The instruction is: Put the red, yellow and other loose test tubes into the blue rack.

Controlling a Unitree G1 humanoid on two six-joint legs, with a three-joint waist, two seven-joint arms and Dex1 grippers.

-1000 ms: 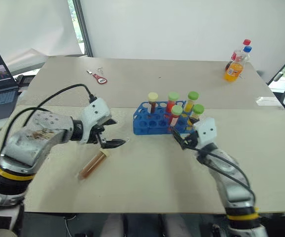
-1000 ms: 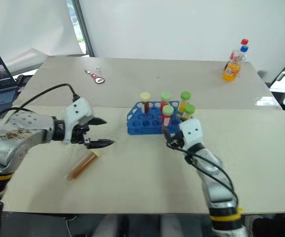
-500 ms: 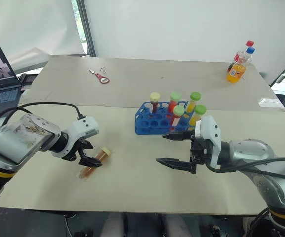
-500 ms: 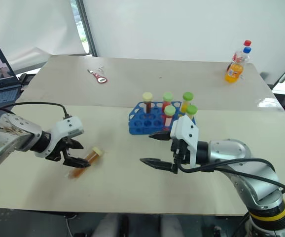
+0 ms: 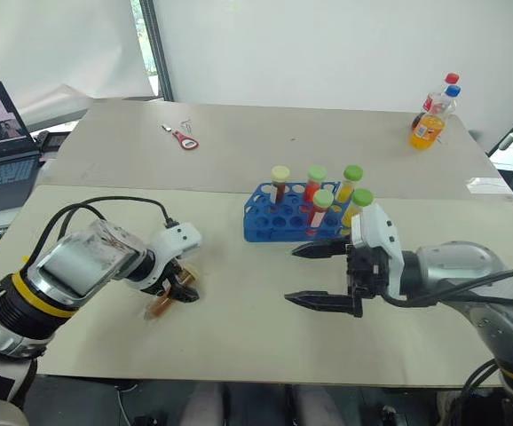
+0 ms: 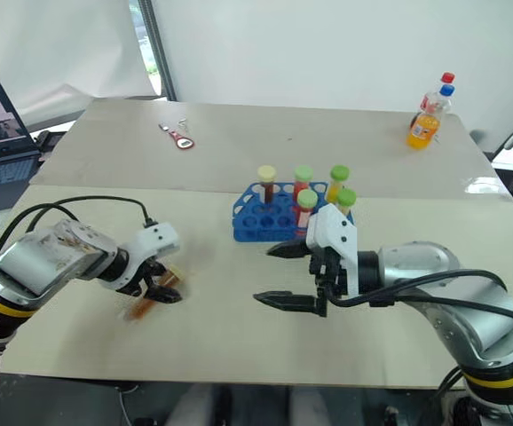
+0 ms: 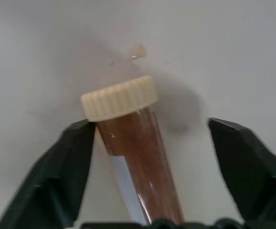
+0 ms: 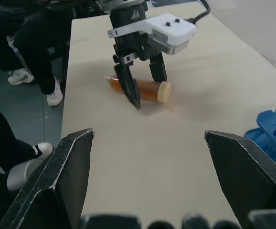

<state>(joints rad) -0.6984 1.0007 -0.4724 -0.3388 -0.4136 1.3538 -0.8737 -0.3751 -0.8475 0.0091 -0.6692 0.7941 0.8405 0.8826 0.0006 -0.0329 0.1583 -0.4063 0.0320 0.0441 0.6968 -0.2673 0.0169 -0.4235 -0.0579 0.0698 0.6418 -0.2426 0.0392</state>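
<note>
The left pincer (image 5: 182,288) straddles the last loose test tube (image 8: 139,90), the brown one with the pale cap, lying on the bench (image 5: 239,328) well apart from the blue rack (image 5: 279,220), off toward its eight o'clock. Its fingers stand partly open, one touching the glass, the other apart: no grip yet, I'd judge. Five capped tubes stand in the rack. The right pincer (image 5: 323,277) hangs wide open and empty, near the rack's six o'clock. Next it must close, lift, upend the tube and find a free hole.
</note>
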